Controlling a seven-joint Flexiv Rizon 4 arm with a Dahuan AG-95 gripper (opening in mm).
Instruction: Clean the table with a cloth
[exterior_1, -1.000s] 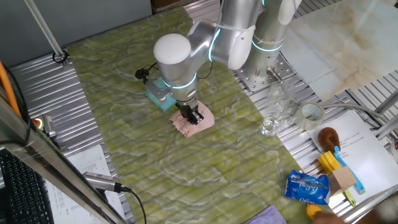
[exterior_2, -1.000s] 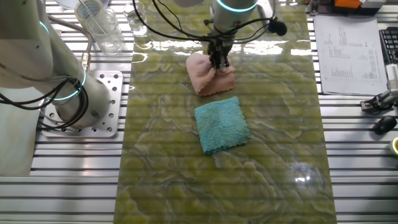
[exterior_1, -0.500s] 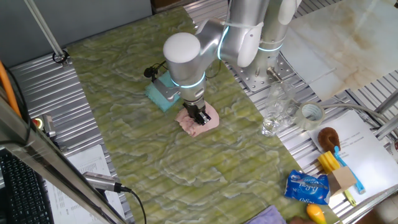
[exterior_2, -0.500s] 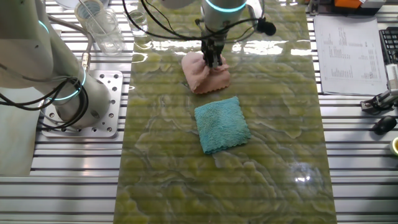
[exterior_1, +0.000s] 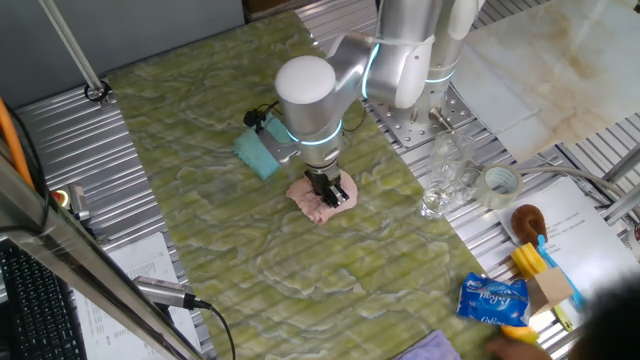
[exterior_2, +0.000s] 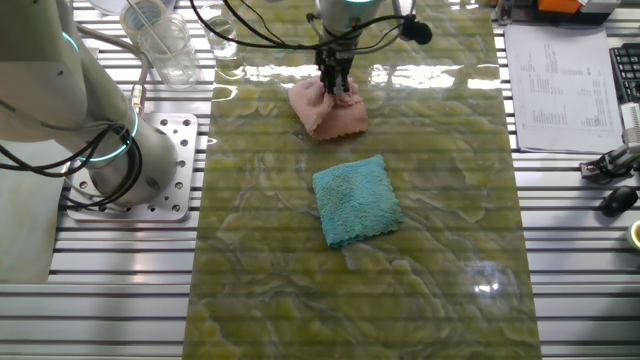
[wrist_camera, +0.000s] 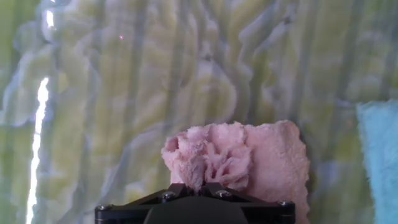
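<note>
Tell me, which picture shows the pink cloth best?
The hand view: the cloth sits large at the low centre, bunched where the hand pinches it. In one fixed view the cloth is small and partly behind the hand. The other fixed view shows it small, far up the table.

Hand view: pink cloth (wrist_camera: 249, 158) sits low centre of frame, bunched into folds at its left part where the gripper (wrist_camera: 198, 185) pinches it. Black gripper body fills the bottom edge. Green-yellow marbled table (wrist_camera: 124, 81) covers the rest. Teal cloth (wrist_camera: 379, 155) at the right edge, just beside the pink one.
</note>
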